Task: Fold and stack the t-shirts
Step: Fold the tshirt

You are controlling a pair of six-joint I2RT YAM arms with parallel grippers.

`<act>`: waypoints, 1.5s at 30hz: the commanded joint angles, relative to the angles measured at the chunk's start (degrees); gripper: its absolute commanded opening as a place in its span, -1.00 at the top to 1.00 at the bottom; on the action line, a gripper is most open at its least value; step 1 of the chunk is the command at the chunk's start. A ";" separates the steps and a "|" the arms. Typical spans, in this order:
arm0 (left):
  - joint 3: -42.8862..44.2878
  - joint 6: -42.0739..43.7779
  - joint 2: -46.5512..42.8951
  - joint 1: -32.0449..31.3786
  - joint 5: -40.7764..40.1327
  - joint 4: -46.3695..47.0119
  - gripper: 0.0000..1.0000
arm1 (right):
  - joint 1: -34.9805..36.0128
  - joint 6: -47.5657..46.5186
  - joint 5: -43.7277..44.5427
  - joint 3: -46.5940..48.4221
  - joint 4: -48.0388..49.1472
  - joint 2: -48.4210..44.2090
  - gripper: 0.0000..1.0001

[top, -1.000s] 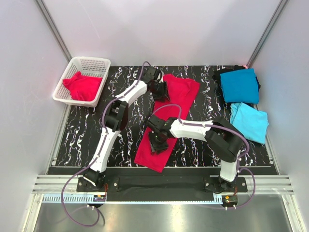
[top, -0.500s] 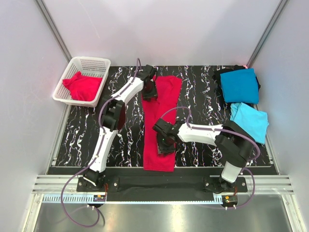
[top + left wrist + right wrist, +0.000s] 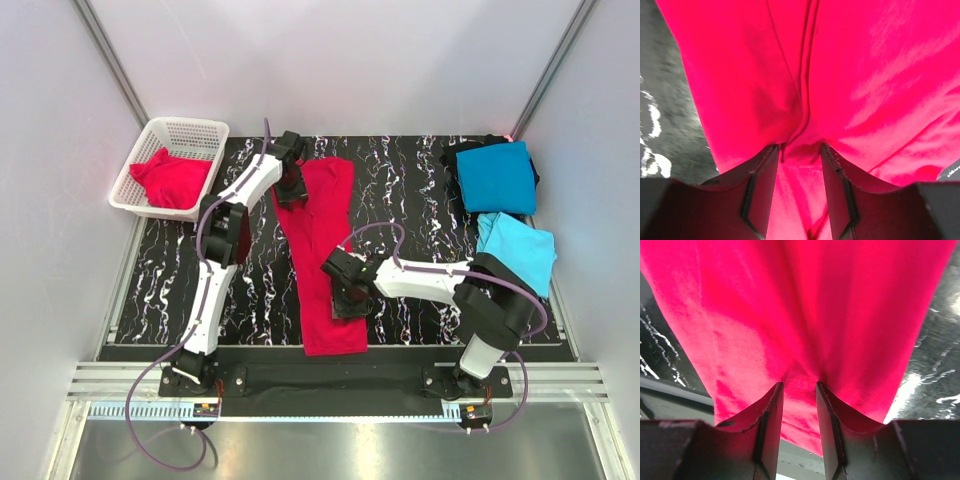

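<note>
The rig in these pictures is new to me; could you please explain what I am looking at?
These are two robot arms bolted at the near edge of a black marbled table. The wide picture comes from a camera above and behind them. The two close-ups come from cameras on the wrists, each looking along its own pincer. A red shirt, gathered into a long strip, stretches down the middle. The left pincer is shut on its far end and the right pincer on its near part; the close-ups show cloth bunched in each. At the left, a white basket holds a second red shirt. At the right lie a teal shirt and a sky-blue shirt, both folded.
</note>
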 commanded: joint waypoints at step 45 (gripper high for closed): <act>-91.77 -11.38 -80.65 -8.09 23.01 36.70 0.03 | -4.31 -5.40 8.42 -10.19 -1.03 -18.06 -0.30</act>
